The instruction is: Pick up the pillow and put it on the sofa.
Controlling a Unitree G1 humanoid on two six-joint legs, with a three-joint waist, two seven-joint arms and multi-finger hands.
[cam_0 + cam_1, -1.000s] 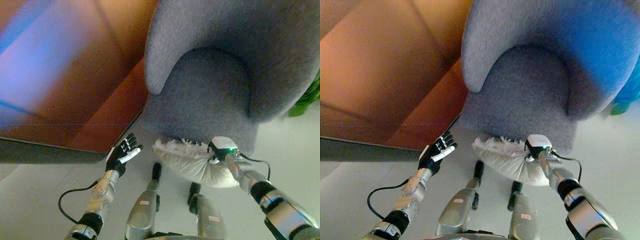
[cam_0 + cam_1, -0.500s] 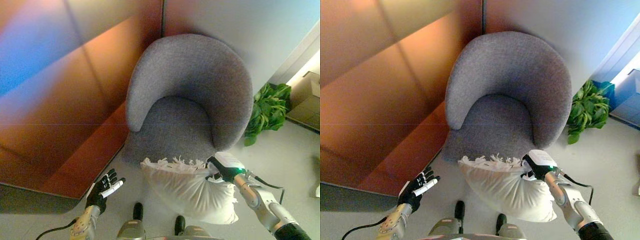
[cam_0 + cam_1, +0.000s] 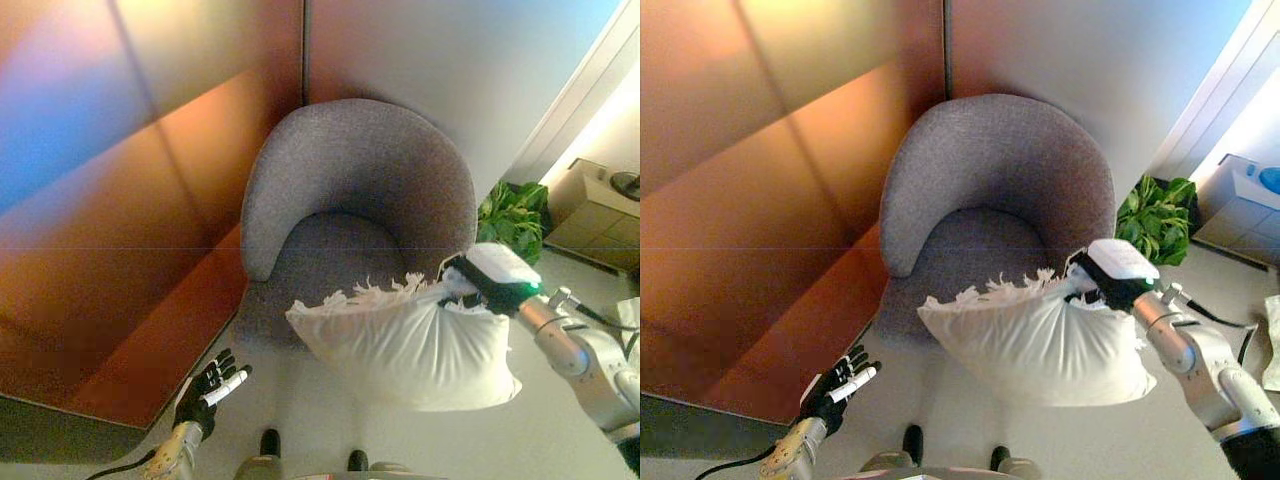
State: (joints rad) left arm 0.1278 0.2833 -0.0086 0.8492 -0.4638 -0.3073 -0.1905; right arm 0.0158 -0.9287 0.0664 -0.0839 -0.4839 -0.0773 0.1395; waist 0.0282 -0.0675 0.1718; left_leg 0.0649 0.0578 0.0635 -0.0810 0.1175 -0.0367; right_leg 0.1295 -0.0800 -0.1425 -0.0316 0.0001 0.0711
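Observation:
A white pillow [image 3: 410, 340] with a fringed top edge hangs in the air in front of the grey round sofa chair [image 3: 352, 190]. My right hand [image 3: 468, 285] is shut on the pillow's upper right corner, level with the chair's right arm. The pillow's left end overlaps the front of the seat in both views. My left hand [image 3: 210, 384] is open at the lower left, low beside the wooden wall and away from the pillow.
An orange-brown wooden wall [image 3: 120, 200] runs along the left of the chair. A green plant [image 3: 510, 220] stands right of the chair, with a beige cabinet [image 3: 590, 215] behind it. Pale floor [image 3: 320, 420] lies in front.
My right hand has lifted the pillow up and to the right, towards the chair seat. The camera has tilted up, so more of the wall and room shows.

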